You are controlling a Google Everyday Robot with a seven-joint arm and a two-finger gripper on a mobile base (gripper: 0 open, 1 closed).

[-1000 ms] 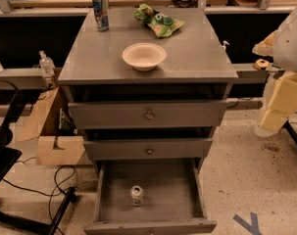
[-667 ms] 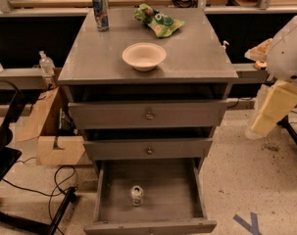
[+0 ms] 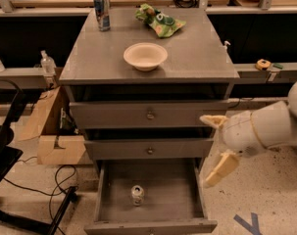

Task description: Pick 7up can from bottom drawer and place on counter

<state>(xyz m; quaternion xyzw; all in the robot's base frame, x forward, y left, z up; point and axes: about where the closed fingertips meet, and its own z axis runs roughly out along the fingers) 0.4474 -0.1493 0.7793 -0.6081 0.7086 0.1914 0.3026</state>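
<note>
1. One bottom drawer (image 3: 172, 190) lies nearest, pulled wide open, its plain grey floor showing behind a flat front panel.
2. Standing upright on that floor, left of centre and toward the front, is the 7up can (image 3: 137, 195), silvery top up; it touches neither drawer wall.
3. Just right of the drawer's right wall and higher up hangs the claw (image 3: 207, 150), level with the middle drawer. Its two tan fingers (image 3: 220, 168) are spread wide, one above the other, and hold nothing. The claw is well apart from the can.
4. Behind the claw, the white arm (image 3: 265, 129) reaches in from the right edge, over speckled floor marked with blue tape (image 3: 248, 224).
5. On the left, a cardboard box (image 3: 55, 148) sits beside the cabinet, with black cables (image 3: 55, 180) trailing in front of it.
6. Above the open drawer, the middle drawer (image 3: 177, 148) and the top drawer (image 3: 113, 115) are both closed, each with a small round knob.
7. Farther back, the counter (image 3: 197, 53) carries a pale bowl (image 3: 145, 56) near its front centre.
8. At the counter's far edge stand a tall blue-and-silver can (image 3: 102, 6) in the left corner and a crumpled green bag (image 3: 160, 21) to its right.
9. Beyond, a low shelf holds a clear bottle (image 3: 47, 62) on the left and a yellow tape measure (image 3: 261, 64) on the right.
</note>
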